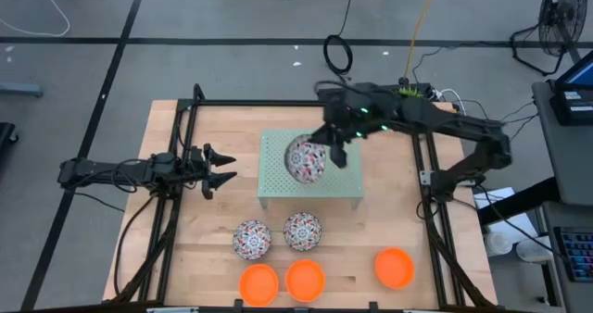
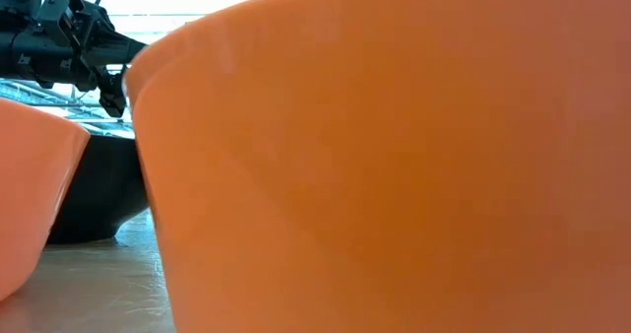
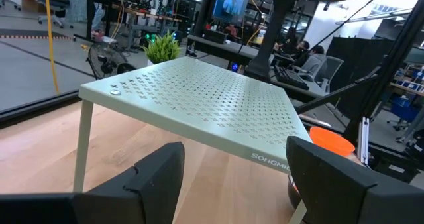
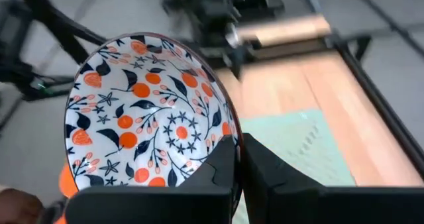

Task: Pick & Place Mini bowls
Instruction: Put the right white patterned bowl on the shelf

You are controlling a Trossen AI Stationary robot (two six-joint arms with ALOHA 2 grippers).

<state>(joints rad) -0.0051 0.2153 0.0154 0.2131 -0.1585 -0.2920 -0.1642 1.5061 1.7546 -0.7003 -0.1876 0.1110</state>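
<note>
Wooden worktop carries a pale green rack at centre. Right tool pinches the rim of a floral bowl w/ jaws tight, over the rack top. We'd lower it level & let go only once it sits flat. Bowl's white inside, orange & dark flowers. Left tool waits at 9 o'clock, jaws wide, holding nothing

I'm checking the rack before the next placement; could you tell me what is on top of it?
Over the rack, the right end effector holds a floral bowl by its rim. The bowl does not touch the rack, and the surface under it is empty.
</note>
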